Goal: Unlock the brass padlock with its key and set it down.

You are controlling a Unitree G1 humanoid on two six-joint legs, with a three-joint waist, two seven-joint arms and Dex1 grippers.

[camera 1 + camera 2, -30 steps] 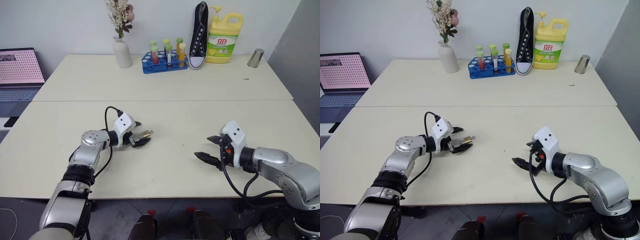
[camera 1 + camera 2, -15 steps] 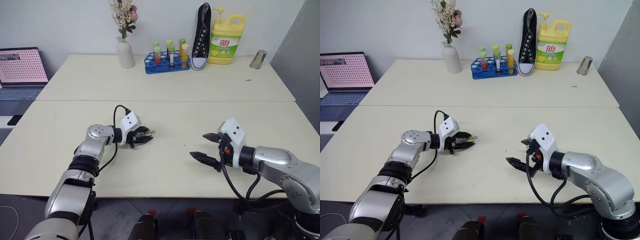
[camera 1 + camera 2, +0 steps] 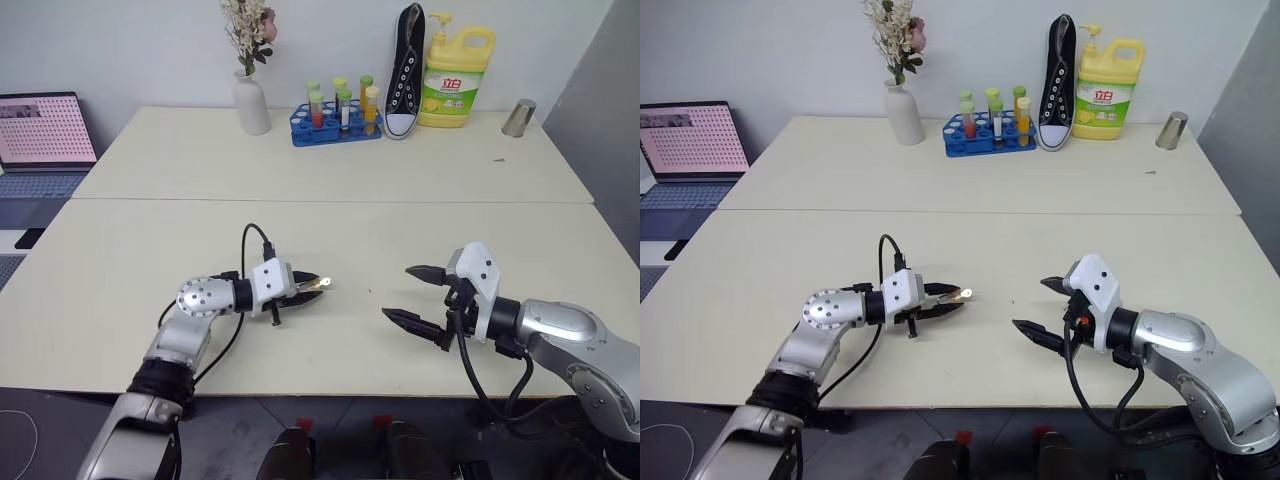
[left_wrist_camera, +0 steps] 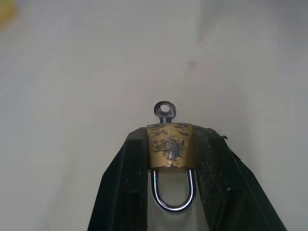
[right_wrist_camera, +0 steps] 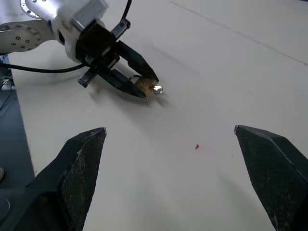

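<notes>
The brass padlock (image 4: 169,147) is small and gold-yellow, with a silvery shackle pointing back toward the wrist. Its key (image 4: 164,109) sticks out of the far end. My left gripper (image 3: 308,287) is shut on the padlock's body, one black finger (image 4: 126,183) on each side, and holds it just above the near table, left of centre. The padlock (image 5: 144,85) and key (image 5: 157,89) also show in the right wrist view. My right gripper (image 3: 399,292) stands open with nothing in it, a short way to the right of the padlock and pointing toward it.
On the far table stand a white vase of flowers (image 3: 251,105), a blue rack of test tubes (image 3: 336,118), a black sneaker (image 3: 405,72), a yellow detergent bottle (image 3: 457,80) and a metal cup (image 3: 517,117). A laptop (image 3: 42,135) sits at the far left.
My left gripper closed on the padlock, lifted it off the table and drew it toward me and to the right. The right gripper stayed open and rose slightly.
</notes>
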